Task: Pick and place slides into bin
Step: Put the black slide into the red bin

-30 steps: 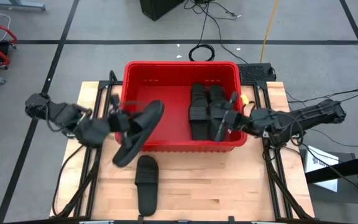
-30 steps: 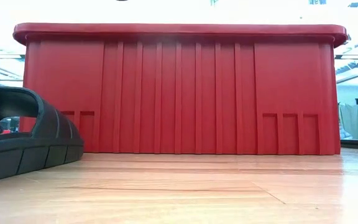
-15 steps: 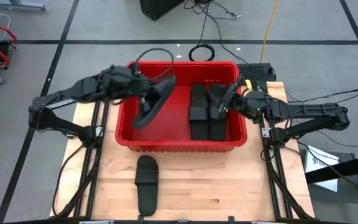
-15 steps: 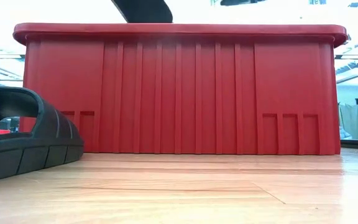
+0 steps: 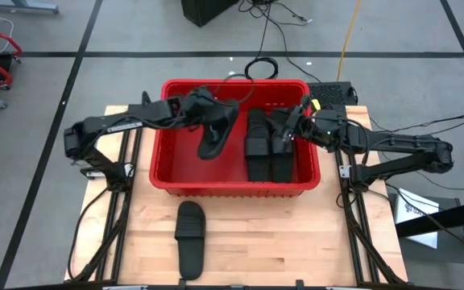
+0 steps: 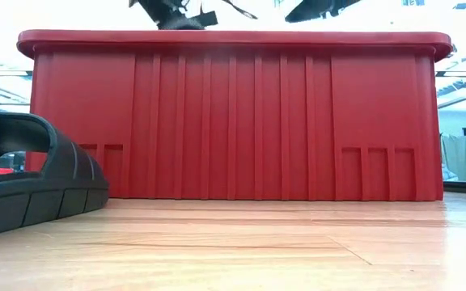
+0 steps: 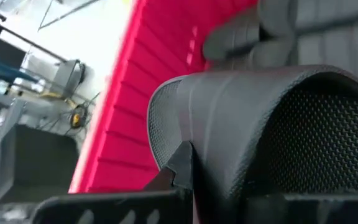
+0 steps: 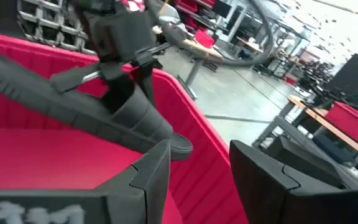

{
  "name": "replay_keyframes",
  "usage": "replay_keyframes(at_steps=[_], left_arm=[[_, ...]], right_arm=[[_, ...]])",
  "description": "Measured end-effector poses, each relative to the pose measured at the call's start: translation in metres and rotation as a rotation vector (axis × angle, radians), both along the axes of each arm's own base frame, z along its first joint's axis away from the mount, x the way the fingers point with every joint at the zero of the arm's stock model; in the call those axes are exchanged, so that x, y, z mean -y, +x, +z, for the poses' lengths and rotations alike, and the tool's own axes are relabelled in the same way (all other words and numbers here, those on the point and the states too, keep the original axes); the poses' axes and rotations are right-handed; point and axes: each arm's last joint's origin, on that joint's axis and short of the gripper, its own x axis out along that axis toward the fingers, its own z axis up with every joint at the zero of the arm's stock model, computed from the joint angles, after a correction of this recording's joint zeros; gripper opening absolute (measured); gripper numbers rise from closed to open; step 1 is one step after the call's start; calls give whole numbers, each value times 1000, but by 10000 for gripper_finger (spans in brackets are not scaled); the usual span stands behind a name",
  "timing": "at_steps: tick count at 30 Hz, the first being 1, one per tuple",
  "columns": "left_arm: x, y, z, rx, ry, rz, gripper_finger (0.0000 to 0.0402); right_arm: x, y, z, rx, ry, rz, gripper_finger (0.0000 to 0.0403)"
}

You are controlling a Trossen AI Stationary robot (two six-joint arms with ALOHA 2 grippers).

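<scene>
The red bin (image 5: 234, 83) stands at the table's far middle, and its near wall fills the low view (image 6: 233, 121). My left gripper (image 5: 202, 111) is shut on a black slide (image 5: 216, 133) above the bin's left half; the slide also shows in the right wrist view (image 8: 73, 118). My right gripper (image 5: 284, 127) is open and empty (image 8: 194, 168) above several slides (image 5: 264, 149) packed side by side in the bin's right half. One more slide (image 5: 189, 238) lies sole-down on the table in front of the bin. My left gripper holds the slide about mid-length (image 8: 126, 93), coming at it from above and from the table's left. The gripper's own body hides the exact part. The slide hangs tilted below the fingers, clear of the bin's floor, its textured surface (image 7: 260, 124) close before the wrist camera.
The bin's left half (image 5: 180, 157) is bare red floor. The wooden tabletop (image 5: 296, 242) lies free in front of the bin, right of the loose slide (image 6: 31, 182). Cables and a dark box lie on the floor behind the table.
My left gripper has carried the slide from beside the bin's near left corner down over the rim, toward the far edge and the right, to above the bin's left half; the slide has turned and hangs lower inside. My right gripper has drawn back toward the far edge.
</scene>
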Motion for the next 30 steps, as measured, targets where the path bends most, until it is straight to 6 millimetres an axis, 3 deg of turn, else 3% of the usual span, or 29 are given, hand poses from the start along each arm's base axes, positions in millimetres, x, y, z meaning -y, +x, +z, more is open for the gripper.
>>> replay_keyframes(at_steps=[11,24,30], left_arm=[[-19,24,-54,-56,76,108,21],[-33,51,-114,-115,30,153,21],[-36,56,-129,-140,30,168,21]], right_arm=[[17,-3,-17,4,4,-74,155],[22,-3,-13,52,0,-32,155],[22,-2,-13,64,19,-1,155]])
